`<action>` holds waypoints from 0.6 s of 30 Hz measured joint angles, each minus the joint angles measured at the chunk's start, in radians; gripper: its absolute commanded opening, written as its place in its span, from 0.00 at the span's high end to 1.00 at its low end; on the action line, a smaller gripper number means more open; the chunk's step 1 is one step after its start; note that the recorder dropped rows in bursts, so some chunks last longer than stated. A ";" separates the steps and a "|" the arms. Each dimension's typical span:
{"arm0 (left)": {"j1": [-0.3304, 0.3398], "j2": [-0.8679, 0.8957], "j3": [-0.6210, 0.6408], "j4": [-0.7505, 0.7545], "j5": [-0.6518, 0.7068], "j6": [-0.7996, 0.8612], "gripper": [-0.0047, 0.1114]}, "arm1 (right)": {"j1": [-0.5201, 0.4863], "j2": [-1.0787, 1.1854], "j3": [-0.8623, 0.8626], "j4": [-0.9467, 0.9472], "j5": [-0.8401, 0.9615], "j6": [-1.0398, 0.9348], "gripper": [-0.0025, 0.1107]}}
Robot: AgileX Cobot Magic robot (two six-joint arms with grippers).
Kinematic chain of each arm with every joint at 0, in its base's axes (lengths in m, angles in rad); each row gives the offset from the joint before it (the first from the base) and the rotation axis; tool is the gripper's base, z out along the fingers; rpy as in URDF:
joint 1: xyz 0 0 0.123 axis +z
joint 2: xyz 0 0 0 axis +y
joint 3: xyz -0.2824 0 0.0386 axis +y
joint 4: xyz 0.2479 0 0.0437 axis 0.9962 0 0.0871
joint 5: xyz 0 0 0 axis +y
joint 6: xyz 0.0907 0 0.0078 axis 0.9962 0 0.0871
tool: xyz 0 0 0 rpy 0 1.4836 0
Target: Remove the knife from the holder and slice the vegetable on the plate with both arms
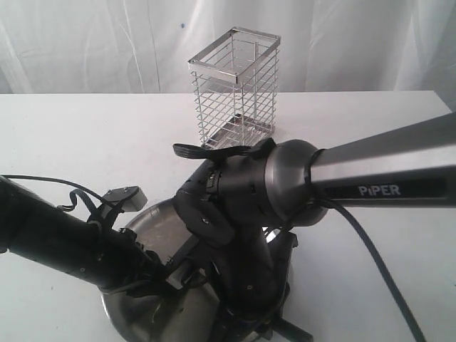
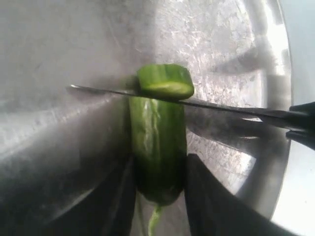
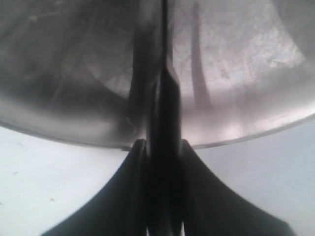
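Left wrist view shows the left gripper (image 2: pixel 160 196) clamped on the green chili pepper (image 2: pixel 158 155) on the steel plate (image 2: pixel 256 59), mid-frame, the knife (image 2: pixel 162 98) blade across it (a cut round (image 2: pixel 165 81) sits beyond). Right gripper (image 3: pixel 164 162) grips the knife handle. Wire holder (image 1: pixel 234 89) stands at the exterior view's upper centre.

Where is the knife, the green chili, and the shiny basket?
knife (image 2: pixel 216 106), left wrist view, on the thin blade.
vegetable (image 2: pixel 157 142), left wrist view, on its long green body below the cut.
holder (image 1: pixel 235 89), exterior view, on its wire front wall.
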 measured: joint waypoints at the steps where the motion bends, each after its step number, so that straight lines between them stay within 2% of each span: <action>1: 0.000 0.002 0.000 -0.004 0.000 0.000 0.96 | 0.000 -0.002 0.001 -0.003 0.000 0.000 0.98; 18: -0.002 0.002 0.000 -0.004 0.003 0.000 0.96 | 0.000 -0.015 0.035 -0.012 -0.011 0.000 0.98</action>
